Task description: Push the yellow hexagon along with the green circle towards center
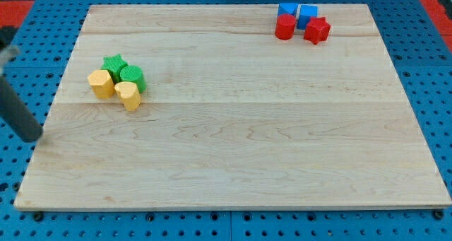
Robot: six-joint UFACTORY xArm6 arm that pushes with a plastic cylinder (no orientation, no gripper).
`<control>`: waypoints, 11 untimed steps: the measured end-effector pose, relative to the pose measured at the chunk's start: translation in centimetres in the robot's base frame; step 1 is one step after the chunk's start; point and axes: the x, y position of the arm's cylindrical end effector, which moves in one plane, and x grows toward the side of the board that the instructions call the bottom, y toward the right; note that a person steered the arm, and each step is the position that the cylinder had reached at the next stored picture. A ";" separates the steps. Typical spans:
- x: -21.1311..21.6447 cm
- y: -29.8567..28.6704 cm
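1. Wooden worktop (233, 149) resting on a blue pegboard (431, 92), light-grained and wider toward the view's bottom.
2. Yellow hexagon (101, 84) near the worktop's left edge, in a tight cluster at the view's upper left.
3. Green circle (132, 76) just right of the yellow hexagon, touching or nearly touching it.
4. Green star (114, 63) just above both, pressed close to the green circle.
5. Second yellow block (128, 95), rounded, shape hard to make out, just below the green circle and right of the yellow hexagon.
6. Whole cluster well left of the worktop's centre.
7. At the view's top right, well apart from the cluster: red cylinder (284, 27), red star (317, 30), two blue blocks (308, 15) behind them, all bunched together.
8. Dark rod at the view's left edge, blurred, slanting down to my tip (33, 138), at the worktop's left edge, below-left of the yellow hexagon and apart from every block.
9. No jawed end effector, only a plain rod; open or closed cannot be told.
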 end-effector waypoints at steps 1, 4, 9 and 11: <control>-1.6 -0.1; -4.3 0.7; -10.4 9.1; -11.6 20.9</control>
